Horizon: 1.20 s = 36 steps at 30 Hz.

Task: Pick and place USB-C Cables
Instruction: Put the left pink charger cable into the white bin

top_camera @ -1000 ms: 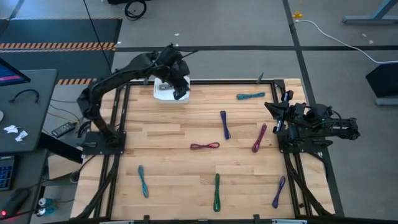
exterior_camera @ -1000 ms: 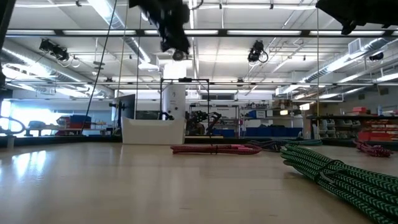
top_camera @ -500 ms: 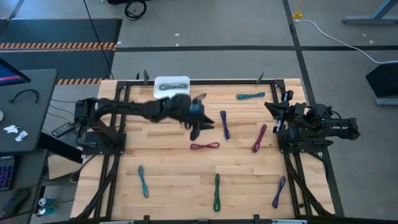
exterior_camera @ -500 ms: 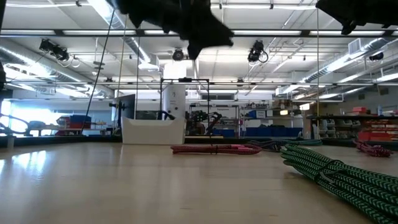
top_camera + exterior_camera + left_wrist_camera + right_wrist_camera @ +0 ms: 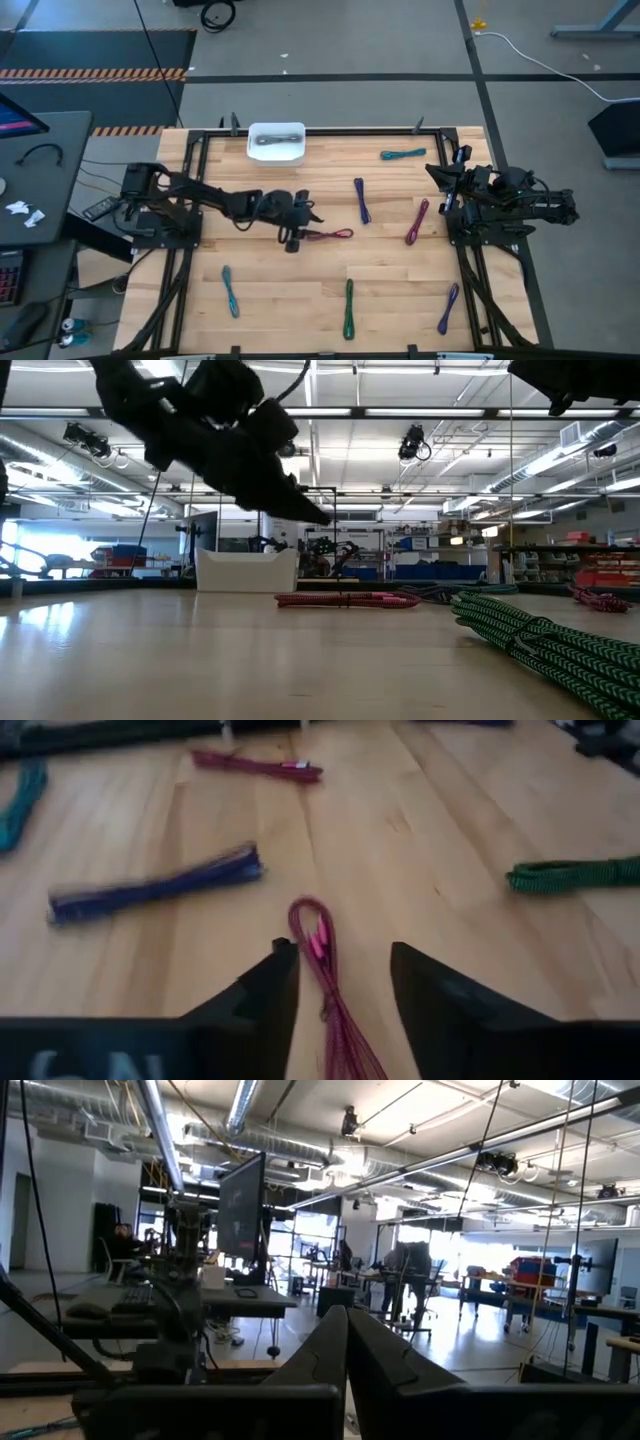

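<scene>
From above, you are lining up the left gripper [image 5: 296,236] on the maroon cable [image 5: 330,235] lying near the middle of the table [image 5: 400,290]; the left arm is stretching low from its base at the left edge toward the centre, wrist turned down. One cable is already lying in the white bin [image 5: 276,141] at the top edge, so I judge you are starting the next pick. The rest are spread out: a purple cable [image 5: 361,200] just above and right of centre, a magenta cable [image 5: 417,221] to its right, a teal cable [image 5: 402,154] at upper right, a green cable [image 5: 348,308] at bottom centre, another teal one at lower left and another purple one at lower right. The right gripper [image 5: 443,176] is waiting at the right edge. In the low view, the left arm is hanging dark across the upper left, pointing down toward the maroon cable [image 5: 346,599] at centre, not yet touching it. In the left wrist view, your jaws are standing spread with the cable's looped end [image 5: 312,925] lying between them, the strip running back under the wrist. Next you are needing a straight descent so the fingers straddle the strip, then a close. In the right wrist view, those jaws are pressed together, empty.
</scene>
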Each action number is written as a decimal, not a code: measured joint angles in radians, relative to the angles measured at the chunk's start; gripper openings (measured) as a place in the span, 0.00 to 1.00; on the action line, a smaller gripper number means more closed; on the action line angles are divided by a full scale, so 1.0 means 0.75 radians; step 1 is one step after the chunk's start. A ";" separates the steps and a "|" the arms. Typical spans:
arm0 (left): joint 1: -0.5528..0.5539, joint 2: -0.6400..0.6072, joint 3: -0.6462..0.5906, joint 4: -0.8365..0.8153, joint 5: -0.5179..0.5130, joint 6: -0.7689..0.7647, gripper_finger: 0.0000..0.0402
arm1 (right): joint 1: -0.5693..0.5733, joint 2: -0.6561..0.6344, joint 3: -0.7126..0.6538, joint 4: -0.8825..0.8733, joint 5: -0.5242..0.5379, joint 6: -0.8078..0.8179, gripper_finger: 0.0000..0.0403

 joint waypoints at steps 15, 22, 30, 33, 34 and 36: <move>-0.009 0.475 0.303 0.081 -0.078 -0.103 0.45 | -0.001 0.002 0.000 0.023 0.000 0.001 0.03; -0.012 0.494 0.381 -0.135 -0.090 0.008 0.28 | 0.000 0.005 0.000 0.022 0.001 0.001 0.03; -0.010 0.487 0.383 -0.207 -0.080 -0.071 0.22 | 0.000 0.005 0.000 0.027 0.000 0.001 0.03; -0.006 0.488 0.387 -0.212 -0.074 -0.088 0.23 | -0.001 0.005 0.000 0.031 0.001 0.001 0.03; -0.006 0.488 0.387 -0.209 -0.064 -0.089 0.23 | -0.001 0.005 0.000 0.031 0.001 0.001 0.03; 0.001 0.467 0.383 -0.220 -0.041 -0.098 0.23 | -0.001 0.005 0.000 0.031 0.000 0.001 0.03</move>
